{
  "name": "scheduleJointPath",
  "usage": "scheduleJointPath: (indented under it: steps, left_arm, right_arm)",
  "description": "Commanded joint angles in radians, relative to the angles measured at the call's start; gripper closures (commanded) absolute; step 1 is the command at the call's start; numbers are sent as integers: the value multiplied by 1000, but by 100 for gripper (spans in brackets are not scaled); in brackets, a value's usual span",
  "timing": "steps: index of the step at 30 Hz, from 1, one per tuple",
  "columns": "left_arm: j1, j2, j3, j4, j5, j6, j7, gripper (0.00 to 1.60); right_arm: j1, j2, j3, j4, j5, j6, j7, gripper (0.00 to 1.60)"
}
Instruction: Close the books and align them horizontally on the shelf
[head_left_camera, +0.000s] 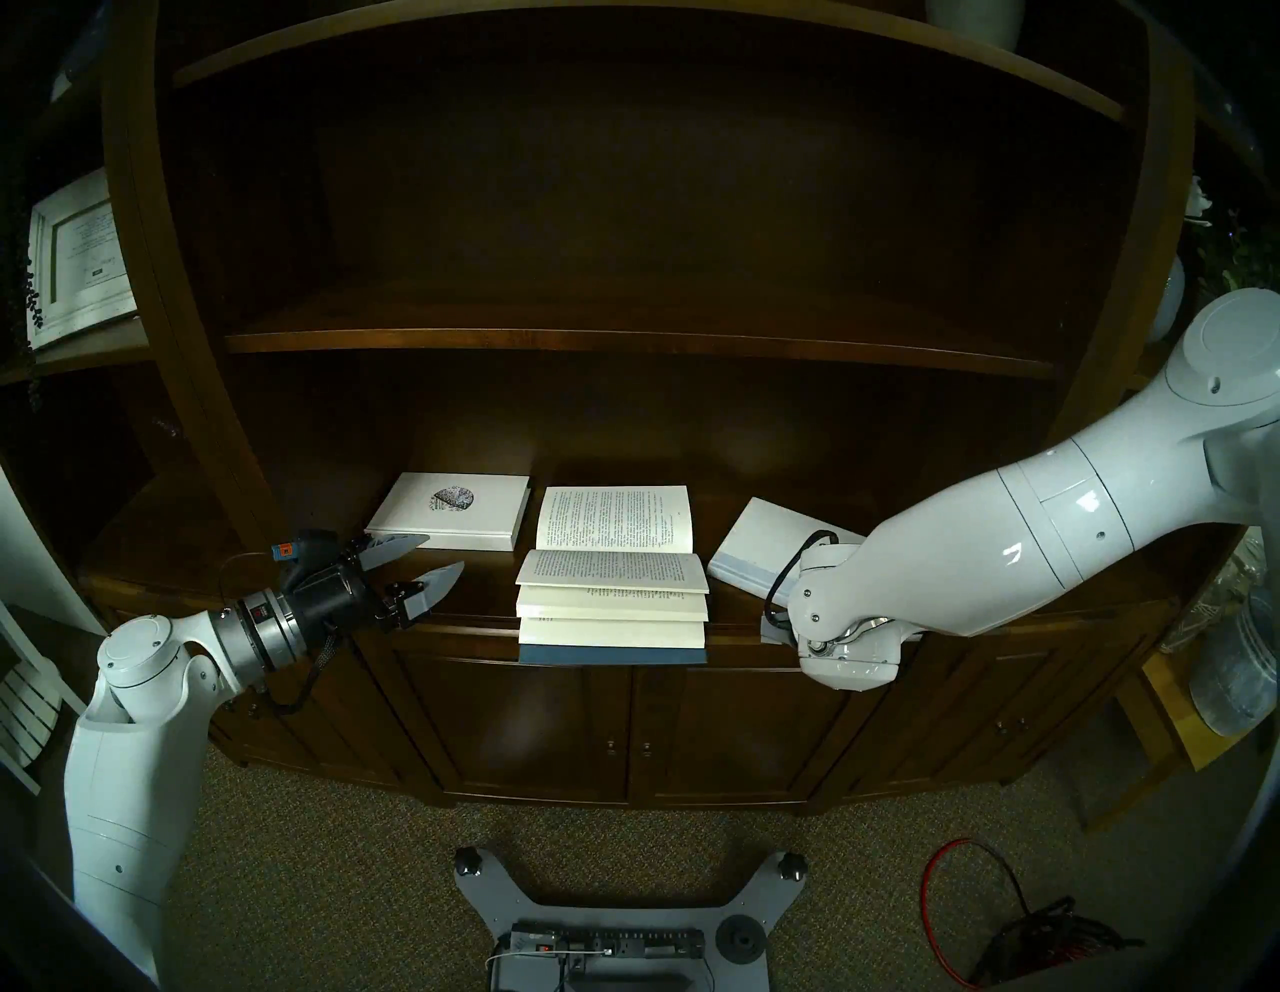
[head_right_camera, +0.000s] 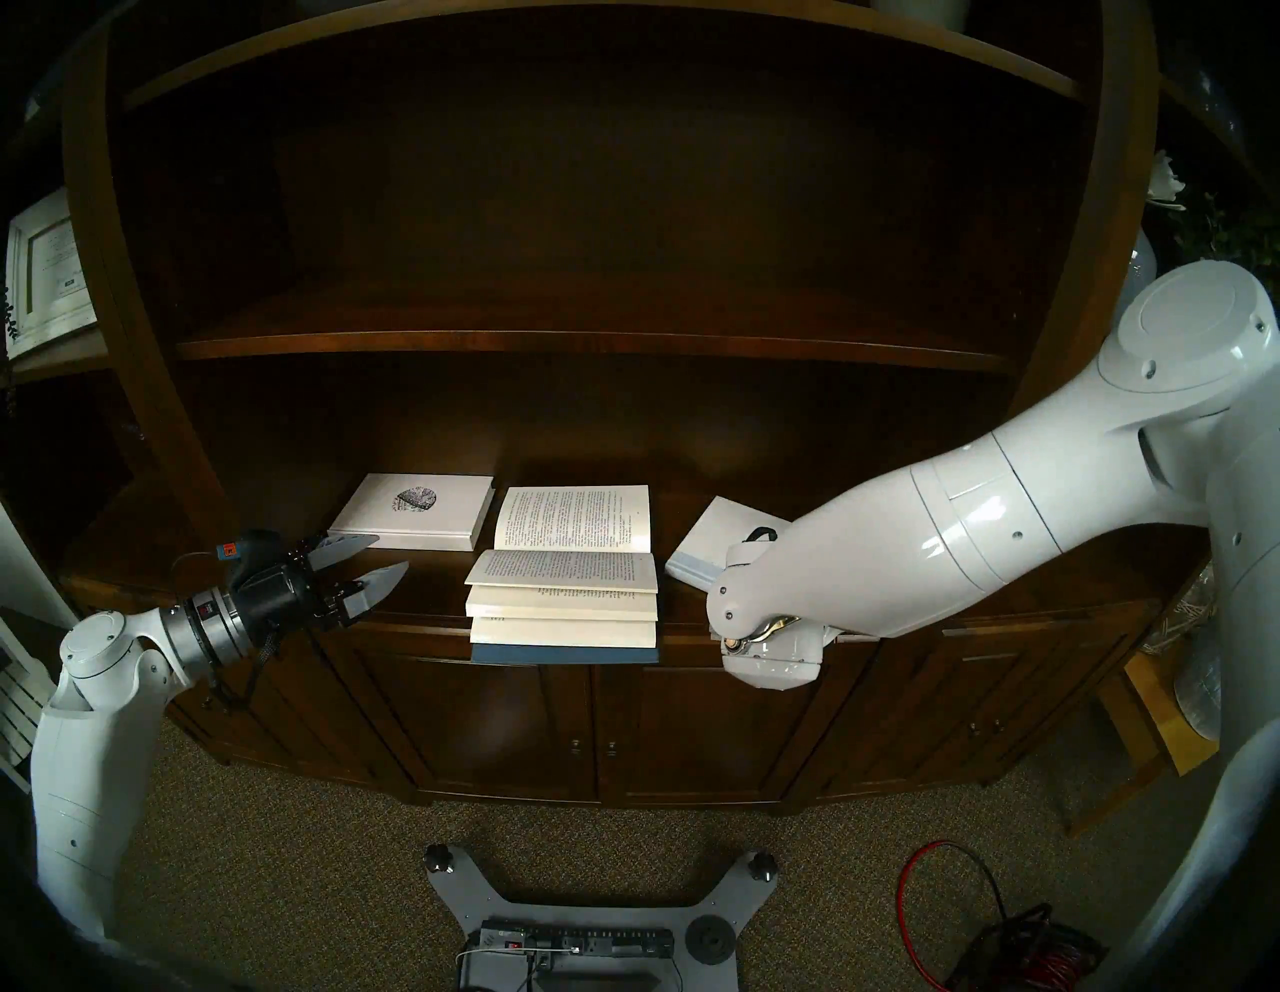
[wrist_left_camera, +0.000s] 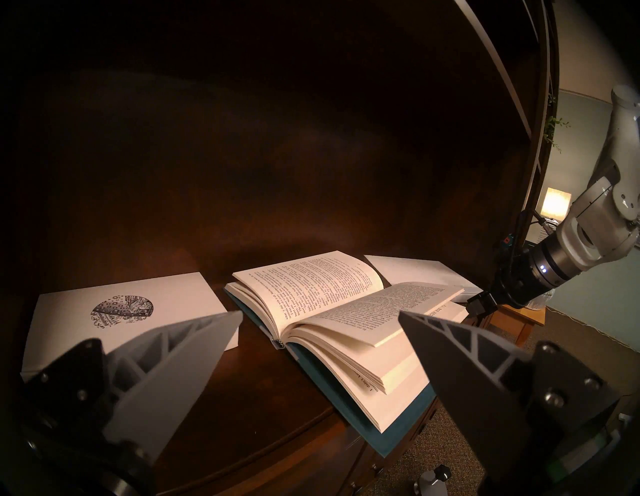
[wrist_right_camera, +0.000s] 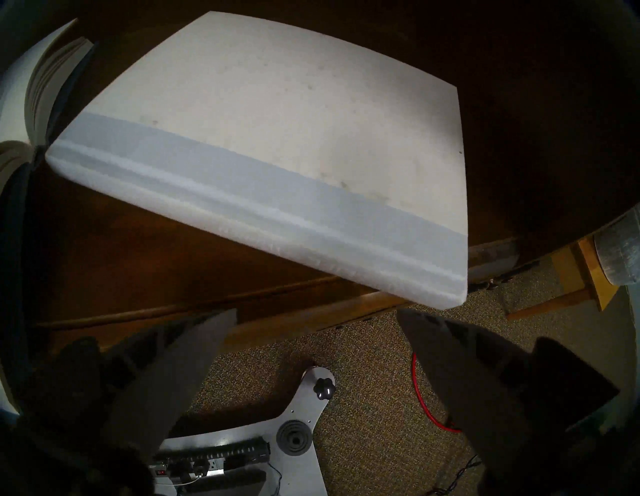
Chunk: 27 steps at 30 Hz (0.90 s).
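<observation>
Nearest the robot, the blue-covered book lies open on the front of the dark wooden shelf, its blue cover overhanging the front edge; its cream pages carry printed text too small to read, and several leaves stand fanned up. The left gripper hovers just left of it, fingers spread wide and empty; a small orange tag on its body bears a mark that cannot be made out. To the right, the white hardback with the pale blue spine strip lies closed and skewed, one corner past the shelf's front edge. The right gripper hangs off that edge with its fingers apart, gripping nothing; in the head views the right arm hides it. Farther back on the left, a closed white book with a round black-and-white emblem lies flat.
</observation>
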Motion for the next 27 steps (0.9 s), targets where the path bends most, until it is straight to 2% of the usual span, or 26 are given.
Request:
scheduleJointPath:
  steps: [1, 10, 17, 27]
  left_arm:
    - [-19, 0, -12, -21, -11, -5, 2, 0]
    - [-19, 0, -11, -21, -10, -5, 1, 0]
    - [-19, 0, -11, -20, -10, -5, 1, 0]
    - [-19, 1, -11, -20, -10, -5, 1, 0]
  right_arm:
    - [29, -10, 6, 71, -9, 23, -1, 0]
    - [16, -47, -6, 134, 1, 51, -34, 0]
    - [43, -67, -21, 127, 4, 53, -78, 0]
    - [41, -101, -50, 150, 1, 52, -111, 0]
